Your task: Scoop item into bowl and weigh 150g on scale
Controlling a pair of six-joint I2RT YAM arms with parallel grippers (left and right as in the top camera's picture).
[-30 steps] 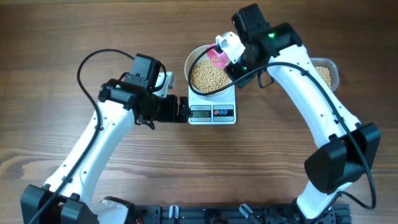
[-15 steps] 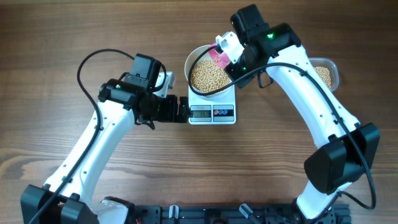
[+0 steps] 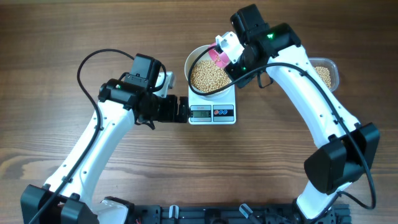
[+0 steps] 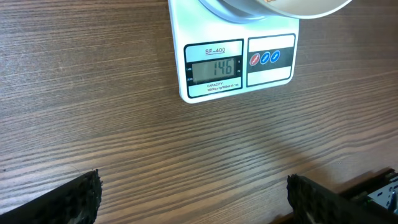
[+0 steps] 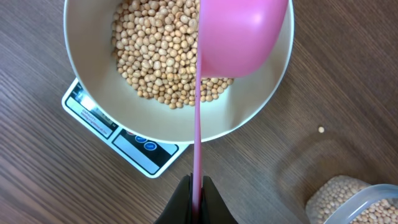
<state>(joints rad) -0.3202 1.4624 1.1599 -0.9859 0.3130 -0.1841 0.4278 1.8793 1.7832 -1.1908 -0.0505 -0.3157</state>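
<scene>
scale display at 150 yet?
No, the LCD display on the scale reads 146 in the left wrist view, short of 150.

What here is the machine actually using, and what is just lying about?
In use: beans, white bowl, scale, pink scoop held by the right pincer, clear tub.
Lying about: one stray bean on the table.

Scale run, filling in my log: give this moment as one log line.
right gripper: shut on pink scoop over bowl | left gripper: open, facing scale | display: 146 | beans: in bowl
</scene>
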